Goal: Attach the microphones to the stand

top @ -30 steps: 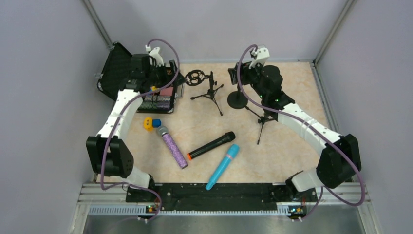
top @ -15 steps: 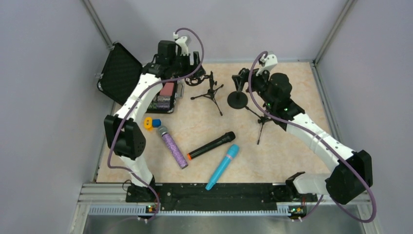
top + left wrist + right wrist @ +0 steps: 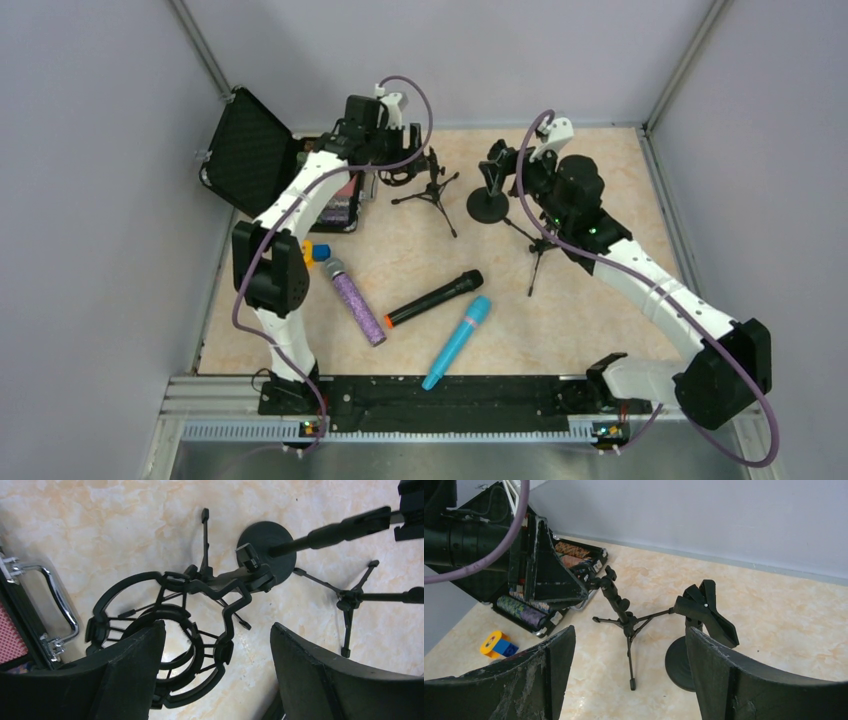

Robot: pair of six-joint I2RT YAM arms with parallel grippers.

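Top external view: task not begun, by appearance. Left gripper (image 3: 217, 627) hangs wide open and empty over the shock-mount stand (image 3: 240, 577) at the far edge. Purple microphone (image 3: 352, 302), black microphone (image 3: 433, 298) and blue microphone (image 3: 457, 342) lie loose on the bench (image 3: 600, 330), toward its near edge (none in any holder). Right gripper (image 3: 629, 632), likewise spread and empty, faces the round-base stand (image 3: 704, 611). All three attachments remain. No legible writing or brand seen.
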